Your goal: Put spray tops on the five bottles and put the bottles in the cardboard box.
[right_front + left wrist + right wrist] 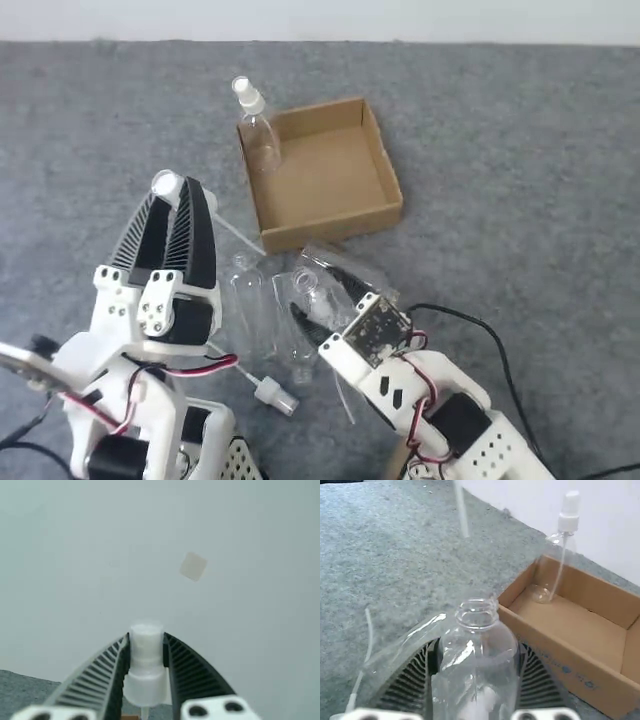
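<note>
My left gripper (176, 192) is raised over the carpet and shut on a white spray top (164, 183); its thin dip tube (236, 236) trails toward the box. The left wrist view has that spray top (145, 661) pinched between the black fingers (102, 675). My right gripper (318, 288) is shut on a clear open-necked bottle (477, 652), held just in front of the cardboard box (385, 178). Inside the box's far left corner stands one capped bottle (257, 128), also seen from the right wrist (562, 550).
Two more clear uncapped bottles (247, 295) (293, 345) lie on the grey carpet between the arms. A loose spray top (276, 396) with its tube lies near the arm bases. A pale wall runs behind the box (580, 630).
</note>
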Controlling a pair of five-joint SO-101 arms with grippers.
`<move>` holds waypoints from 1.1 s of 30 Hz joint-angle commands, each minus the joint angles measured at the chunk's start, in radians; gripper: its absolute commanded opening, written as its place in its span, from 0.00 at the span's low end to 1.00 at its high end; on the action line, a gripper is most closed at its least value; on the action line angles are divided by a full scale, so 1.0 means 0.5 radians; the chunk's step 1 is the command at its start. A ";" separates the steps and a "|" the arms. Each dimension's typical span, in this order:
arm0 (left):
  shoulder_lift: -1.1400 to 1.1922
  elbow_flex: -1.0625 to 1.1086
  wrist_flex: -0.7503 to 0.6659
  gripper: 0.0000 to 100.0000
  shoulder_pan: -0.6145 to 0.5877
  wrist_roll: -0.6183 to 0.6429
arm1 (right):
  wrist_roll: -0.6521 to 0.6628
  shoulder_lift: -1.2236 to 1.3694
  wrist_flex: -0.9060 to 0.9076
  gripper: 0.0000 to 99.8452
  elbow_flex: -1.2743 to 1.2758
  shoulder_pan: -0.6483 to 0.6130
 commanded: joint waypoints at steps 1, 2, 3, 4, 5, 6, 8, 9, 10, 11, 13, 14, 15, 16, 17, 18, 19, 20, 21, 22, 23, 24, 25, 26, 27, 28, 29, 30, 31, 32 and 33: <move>-0.043 -0.124 -0.049 0.01 0.018 0.043 | -0.009 -0.032 0.005 0.01 0.046 -0.035; -0.043 -0.121 -0.049 0.01 0.049 0.043 | -0.009 -0.032 0.005 0.01 0.046 -0.035; -0.043 -0.121 -0.046 0.01 0.089 0.037 | -0.009 -0.032 0.005 0.01 0.046 -0.035; -0.043 -0.121 -0.015 0.01 0.132 0.034 | -0.009 -0.032 0.005 0.01 0.046 -0.035; -0.043 -0.124 0.015 0.01 0.184 0.031 | -0.009 -0.032 0.005 0.01 0.046 -0.032; -0.043 -0.124 0.034 0.01 0.236 0.028 | -0.009 -0.032 0.005 0.01 0.046 -0.032; -0.043 -0.121 0.046 0.01 0.310 -0.012 | -0.012 -0.032 0.005 0.01 0.046 -0.032; -0.043 -0.115 0.049 0.01 0.341 -0.046 | -0.012 -0.032 0.005 0.01 0.046 -0.032; -0.043 -0.109 0.049 0.01 0.368 -0.071 | -0.012 -0.032 0.005 0.01 0.046 -0.032; -0.043 -0.106 0.049 0.01 0.393 -0.080 | -0.012 -0.032 0.005 0.01 0.046 -0.032; -0.043 -0.100 0.052 0.01 0.414 -0.080 | -0.015 -0.032 0.005 0.01 0.046 -0.032; -0.043 -0.091 0.052 0.01 0.414 -0.080 | -0.018 -0.032 0.005 0.01 0.046 -0.032; -0.043 -0.084 0.052 0.01 0.414 -0.083 | -0.018 -0.032 0.005 0.01 0.046 -0.032; -0.040 -0.078 0.052 0.01 0.414 -0.083 | -0.018 -0.032 0.005 0.01 0.046 -0.029; -0.040 -0.066 0.052 0.01 0.414 -0.083 | -0.018 -0.032 0.005 0.01 0.046 -0.029; -0.040 -0.054 0.052 0.01 0.414 -0.083 | -0.018 -0.032 0.005 0.01 0.046 -0.029; -0.040 -0.044 0.052 0.01 0.414 -0.083 | -0.018 -0.032 0.005 0.01 0.046 -0.029; -0.040 -0.038 0.052 0.01 0.414 -0.083 | -0.018 -0.035 0.005 0.01 0.046 -0.029; -0.040 -0.023 0.052 0.01 0.417 -0.083 | -0.021 -0.041 0.005 0.01 0.046 -0.029; -0.040 -0.008 0.052 0.01 0.417 -0.083 | -0.021 -0.041 0.005 0.01 0.046 -0.029; -0.040 0.005 0.049 0.01 0.417 -0.083 | -0.025 -0.041 0.005 0.01 0.046 -0.029; -0.040 0.017 0.049 0.01 0.417 -0.083 | -0.025 -0.041 0.005 0.01 0.046 -0.029; -0.040 0.029 0.049 0.01 0.417 -0.083 | -0.025 -0.044 0.002 0.01 0.046 -0.029; -0.040 0.041 0.049 0.01 0.417 -0.083 | -0.025 -0.044 0.002 0.01 0.046 -0.029; -0.040 0.048 0.049 0.01 0.417 -0.083 | -0.025 -0.044 -0.002 0.01 0.046 -0.029; -0.040 0.060 0.049 0.01 0.417 -0.083 | -0.025 -0.044 -0.005 0.01 0.046 -0.029; -0.040 0.072 0.049 0.01 0.417 -0.083 | -0.025 -0.044 -0.005 0.01 0.046 -0.029; -0.040 0.084 0.049 0.01 0.417 -0.083 | -0.025 -0.044 -0.008 0.01 0.046 -0.029; -0.040 0.097 0.049 0.01 0.420 -0.083 | -0.025 -0.044 -0.008 0.01 0.046 -0.029; -0.040 0.112 0.049 0.01 0.420 -0.083 | -0.025 -0.044 -0.008 0.01 0.046 -0.029; -0.040 0.127 0.049 0.01 0.420 -0.083 | -0.025 -0.044 -0.011 0.01 0.046 -0.029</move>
